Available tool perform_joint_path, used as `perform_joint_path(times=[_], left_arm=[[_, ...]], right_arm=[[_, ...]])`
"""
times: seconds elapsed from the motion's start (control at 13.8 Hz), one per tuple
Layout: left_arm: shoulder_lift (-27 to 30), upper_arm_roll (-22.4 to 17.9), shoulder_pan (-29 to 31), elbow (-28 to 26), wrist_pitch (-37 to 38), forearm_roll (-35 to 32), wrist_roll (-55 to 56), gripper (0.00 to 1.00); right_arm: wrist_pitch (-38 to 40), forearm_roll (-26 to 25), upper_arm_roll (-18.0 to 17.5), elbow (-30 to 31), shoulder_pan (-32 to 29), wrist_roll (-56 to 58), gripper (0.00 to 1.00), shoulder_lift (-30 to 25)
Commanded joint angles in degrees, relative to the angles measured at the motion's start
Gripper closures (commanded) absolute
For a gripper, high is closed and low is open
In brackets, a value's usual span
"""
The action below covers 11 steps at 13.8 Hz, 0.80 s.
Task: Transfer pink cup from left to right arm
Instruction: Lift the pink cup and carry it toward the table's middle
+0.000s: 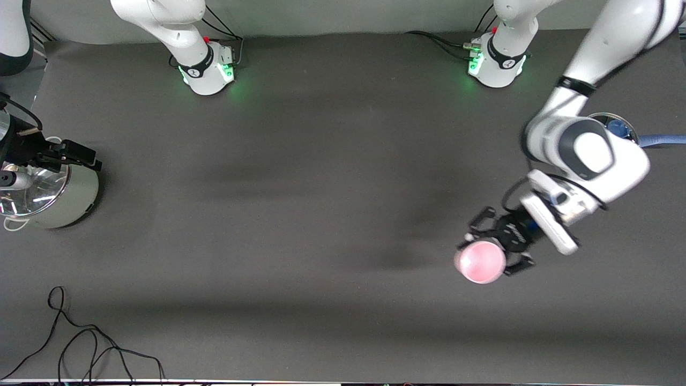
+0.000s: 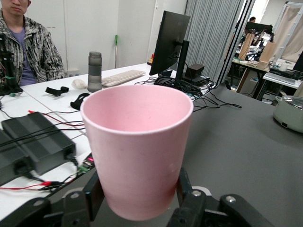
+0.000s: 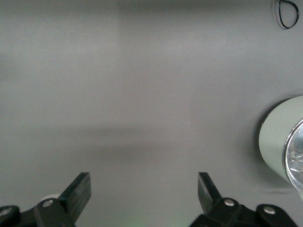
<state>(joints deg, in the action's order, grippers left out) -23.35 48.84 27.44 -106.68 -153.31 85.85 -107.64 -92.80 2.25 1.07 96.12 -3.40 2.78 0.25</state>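
2 tools | left tool (image 1: 496,247) grips pink cup (image 1: 480,261) upright for handover | right tool (image 3: 143,191) spread wide, waiting beside pot (image 3: 284,149)

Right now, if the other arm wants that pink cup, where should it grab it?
Probably the upper wall just under the rim. The left gripper clamps the pink cup low on its tapered sides, upright, so the top is bare. The right gripper, open and waiting near the pot, could come in sideways across the free sides.

The cup (image 2: 138,151) hides its own base in the left gripper (image 2: 137,196), whose body the wrist view's edge cuts off. Beside the right gripper (image 3: 142,189), the pot (image 3: 284,144) runs off the edge.
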Motion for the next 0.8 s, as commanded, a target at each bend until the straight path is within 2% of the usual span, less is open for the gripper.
perform_joint_path(times=[0.0,0.07,0.22,0.51,0.72], left_arm=[[1.9,9.3,0.6,-2.5,-9.6,5.8,-0.1,0.71],[1.8,12.5,0.2,-2.5,-12.6,6.5,-0.1,0.71],[1.8,15.1,-2.8,-2.5,-16.8,7.1,-0.1,0.7],[1.5,15.0,-13.2,-1.9,-24.7,8.3,-0.1,0.68],[1.7,15.1,-16.1,-1.3,-26.8,8.4,-0.1,0.66]], right_arm=[[0.7,0.8,0.3,-0.6,0.2,-0.8,0.0,0.0],[0.7,0.8,0.3,-0.6,0.1,-0.8,0.0,0.0],[0.7,0.8,0.3,-0.6,0.0,-0.6,0.0,0.0],[0.7,0.8,0.3,-0.6,0.1,-0.6,0.0,-0.1],[0.7,0.8,0.3,-0.3,0.1,-0.6,0.0,-0.1]])
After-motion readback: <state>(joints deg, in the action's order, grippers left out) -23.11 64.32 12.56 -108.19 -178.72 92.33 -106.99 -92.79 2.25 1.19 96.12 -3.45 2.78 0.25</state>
